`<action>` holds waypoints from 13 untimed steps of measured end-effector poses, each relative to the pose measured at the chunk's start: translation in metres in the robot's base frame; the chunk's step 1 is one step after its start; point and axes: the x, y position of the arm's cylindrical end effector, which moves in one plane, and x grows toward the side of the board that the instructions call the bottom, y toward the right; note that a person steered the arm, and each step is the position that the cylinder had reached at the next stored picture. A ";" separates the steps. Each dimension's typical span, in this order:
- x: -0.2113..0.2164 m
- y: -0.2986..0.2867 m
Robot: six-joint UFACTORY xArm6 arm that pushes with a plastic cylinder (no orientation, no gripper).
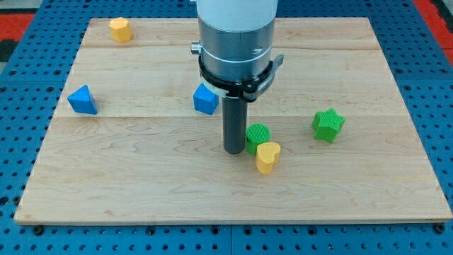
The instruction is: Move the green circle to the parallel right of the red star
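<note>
Green circle (258,136) upright, round so no long axis, just right of board (141,177) centre; its lower right edge hidden by yellow heart (267,156) touching at 5 o'clock. My tip (234,150) touches it at 9 o'clock; bare rod, no jaws. Red star not visible

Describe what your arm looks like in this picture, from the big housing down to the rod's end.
A wide silver-grey cylinder comes down from the view's top, ringed by a black clamp collar with a small screw tab at each side. Below it hangs a straight dark grey rod; my tip is plain and blunt. No cables or markings show.
</note>
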 end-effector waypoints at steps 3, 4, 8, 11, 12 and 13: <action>-0.050 0.073; -0.042 0.069; -0.106 0.107; -0.220 0.076; -0.240 0.054; -0.264 0.068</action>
